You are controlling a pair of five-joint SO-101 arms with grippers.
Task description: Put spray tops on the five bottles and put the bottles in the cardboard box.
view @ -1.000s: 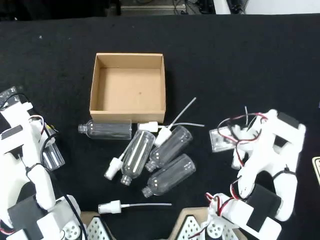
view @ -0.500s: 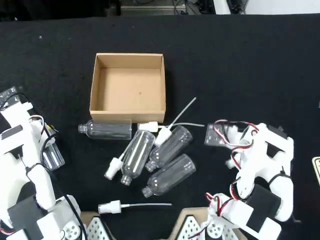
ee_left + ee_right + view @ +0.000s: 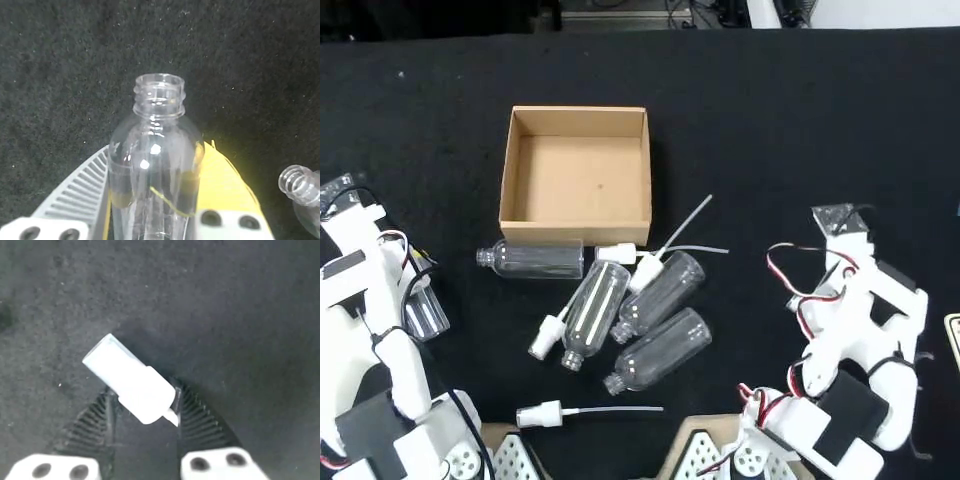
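The open cardboard box (image 3: 510, 170) stands at the back left of centre with nothing inside. In front of it lie several clear uncapped bottles (image 3: 660, 350) in a loose pile, with white spray tops (image 3: 542, 413) and their thin tubes scattered among them. At the left edge, my left gripper (image 3: 418, 298) (image 3: 155, 165) is shut on a clear bottle (image 3: 426, 314) (image 3: 152, 165) whose open neck points away from the wrist. At the right, my right gripper (image 3: 838, 224) (image 3: 145, 395) is shut on a white spray top (image 3: 131, 385), clear of the pile.
Another bottle's neck (image 3: 299, 186) lies close beside the left gripper. Both arm bases (image 3: 800, 430) and red and white cables crowd the front edge. A beige object (image 3: 952, 338) sits at the right edge. Black cloth (image 3: 800, 120) covers the table.
My right gripper turned about a quarter turn, went down to the table and closed on the spray top. The left arm and its bottle stayed still.
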